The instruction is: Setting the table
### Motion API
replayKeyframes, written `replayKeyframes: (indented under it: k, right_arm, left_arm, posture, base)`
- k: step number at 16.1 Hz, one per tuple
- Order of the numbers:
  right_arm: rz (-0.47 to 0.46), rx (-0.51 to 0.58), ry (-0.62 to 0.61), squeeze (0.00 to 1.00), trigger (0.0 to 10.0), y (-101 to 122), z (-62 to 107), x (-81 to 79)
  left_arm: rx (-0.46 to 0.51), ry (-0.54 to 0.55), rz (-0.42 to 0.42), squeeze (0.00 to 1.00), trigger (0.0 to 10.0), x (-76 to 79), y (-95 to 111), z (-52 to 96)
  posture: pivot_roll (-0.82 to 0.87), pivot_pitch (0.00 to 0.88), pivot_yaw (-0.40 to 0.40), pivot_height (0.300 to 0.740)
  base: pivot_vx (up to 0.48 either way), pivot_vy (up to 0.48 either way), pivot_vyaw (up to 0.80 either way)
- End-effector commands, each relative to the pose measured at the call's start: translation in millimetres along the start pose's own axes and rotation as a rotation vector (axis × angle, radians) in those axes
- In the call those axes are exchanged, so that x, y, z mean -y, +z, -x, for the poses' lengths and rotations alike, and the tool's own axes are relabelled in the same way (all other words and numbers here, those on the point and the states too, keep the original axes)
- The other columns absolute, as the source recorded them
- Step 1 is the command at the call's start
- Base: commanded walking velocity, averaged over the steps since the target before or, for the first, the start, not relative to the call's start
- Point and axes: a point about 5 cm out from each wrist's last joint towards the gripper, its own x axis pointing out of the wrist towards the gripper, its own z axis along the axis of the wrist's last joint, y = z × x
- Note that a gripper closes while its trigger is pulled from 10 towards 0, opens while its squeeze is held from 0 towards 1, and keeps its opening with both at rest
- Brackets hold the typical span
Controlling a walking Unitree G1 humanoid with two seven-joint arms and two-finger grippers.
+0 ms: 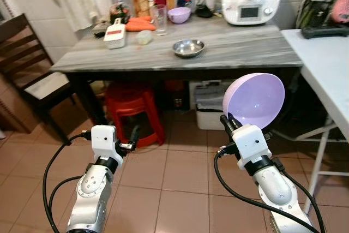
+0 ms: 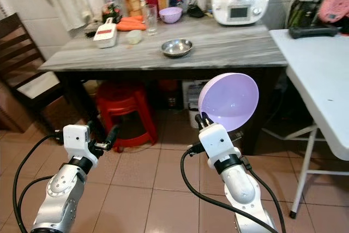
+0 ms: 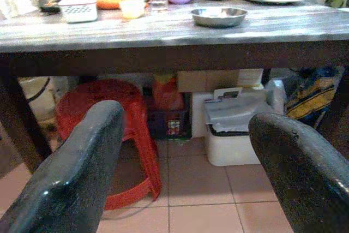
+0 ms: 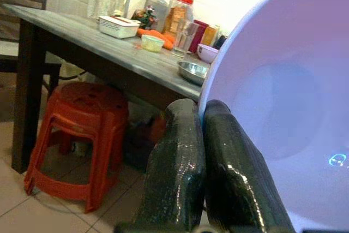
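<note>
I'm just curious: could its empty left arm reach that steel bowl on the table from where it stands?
Probably not yet. The left gripper hangs open and low, just above table height, and the steel bowl sits well in on top. Nothing blocks it.

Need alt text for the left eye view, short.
The right claw holds a purple bowl by its rim, tilted on edge, in front of a grey table with a steel bowl. The left claw hangs open above the tiled floor.
</note>
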Motion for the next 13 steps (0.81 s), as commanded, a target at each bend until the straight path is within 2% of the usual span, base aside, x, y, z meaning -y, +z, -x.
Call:
replayKeyframes:
  k: [1,5,13]
  right_arm:
    - [-0.003,0.038,-0.001,0.0,10.0,9.4,-4.4,0.1]
    - [0.002,0.047,-0.017,0.0,10.0,11.3,-7.8,5.5]
    - [-0.006,0.038,-0.024,0.0,10.0,9.4,-7.3,6.0]
  left_arm:
    - [-0.001,-0.004,0.004,0.0,10.0,-0.2,2.3,0.1]
    - [0.004,-0.042,0.026,0.0,10.0,6.2,5.0,-1.9]
    - [0.004,-0.029,0.017,0.0,10.0,4.8,7.4,-2.8]
  posture:
    - [-0.11,0.0,0.114,0.74]
    - [-0.12,0.0,0.122,0.74]
    - [-0.12,0.0,0.122,0.74]
  base:
    - [0.401,0.0,0.0]
    - [0.453,0.0,0.0]
    - [0.48,0.0,0.0]
